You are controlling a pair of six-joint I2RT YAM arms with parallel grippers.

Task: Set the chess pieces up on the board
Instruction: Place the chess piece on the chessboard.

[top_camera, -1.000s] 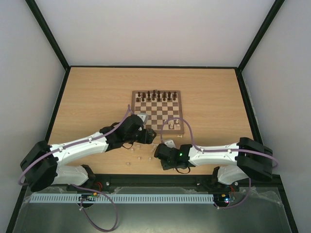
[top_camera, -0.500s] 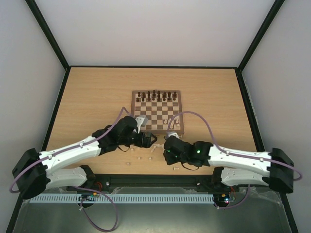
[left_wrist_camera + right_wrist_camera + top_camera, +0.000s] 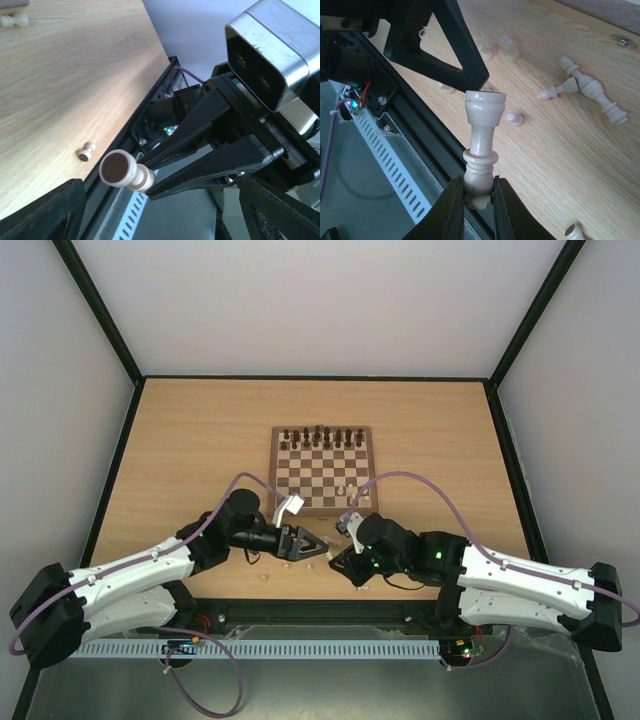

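Cream turned chess piece (image 3: pixel 482 135), possibly queen, in right pincer (image 3: pixel 479 189)

Top view: the dark pieces (image 3: pixel 318 437) on the far rows of the board (image 3: pixel 300 480) are too small to tell by kind. The loose chess pieces (image 3: pixel 263 578) on the counter (image 3: pixel 190 440) show as mere specks.

Right wrist view: the head of the held piece (image 3: pixel 481 135) is buried in the right pincer (image 3: pixel 479 189). A finger of the left pincer (image 3: pixel 318 545) covers part of the pieces behind it. The top edge cuts the board corner, and the bottom edge clips one piece.

Left wrist view: the pieces at the top-left corner are blurred.
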